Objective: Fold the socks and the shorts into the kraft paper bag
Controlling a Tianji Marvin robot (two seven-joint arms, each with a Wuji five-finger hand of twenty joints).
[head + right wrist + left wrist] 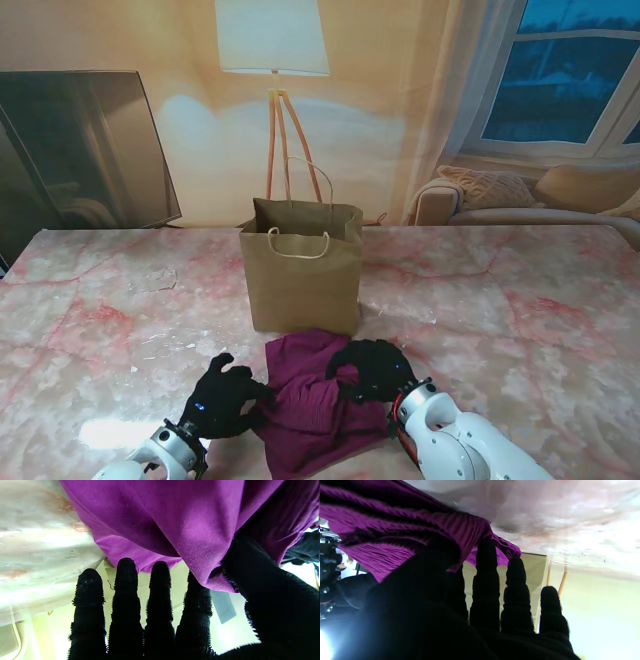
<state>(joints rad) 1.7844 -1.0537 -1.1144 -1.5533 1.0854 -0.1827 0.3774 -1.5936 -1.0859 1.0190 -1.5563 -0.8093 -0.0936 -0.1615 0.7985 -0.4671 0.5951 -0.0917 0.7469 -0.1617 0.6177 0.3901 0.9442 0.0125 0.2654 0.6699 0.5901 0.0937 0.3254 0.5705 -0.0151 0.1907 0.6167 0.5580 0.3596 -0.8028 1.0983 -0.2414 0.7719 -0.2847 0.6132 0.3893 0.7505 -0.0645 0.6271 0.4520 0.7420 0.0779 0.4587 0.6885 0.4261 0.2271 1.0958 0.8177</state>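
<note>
Garments: one purple shorts [312, 400], crumpled on the pink marble worktop [520, 300] just nearer to me than the bag; no socks can be made out.
Bags: one kraft paper bag [302, 270], upright, mouth open, two cord handles.
Hands: two, both in black gloves.
Left hand [222, 395]: on the shorts' left edge; its wrist view shows the thumb and a finger still open at the purple fabric.
Right hand [372, 368]: on the shorts' right edge; its wrist view shows cloth between thumb and forefinger.
Hidden: the shorts' near end runs off the stand view's edge; bag contents cannot be seen.
</note>
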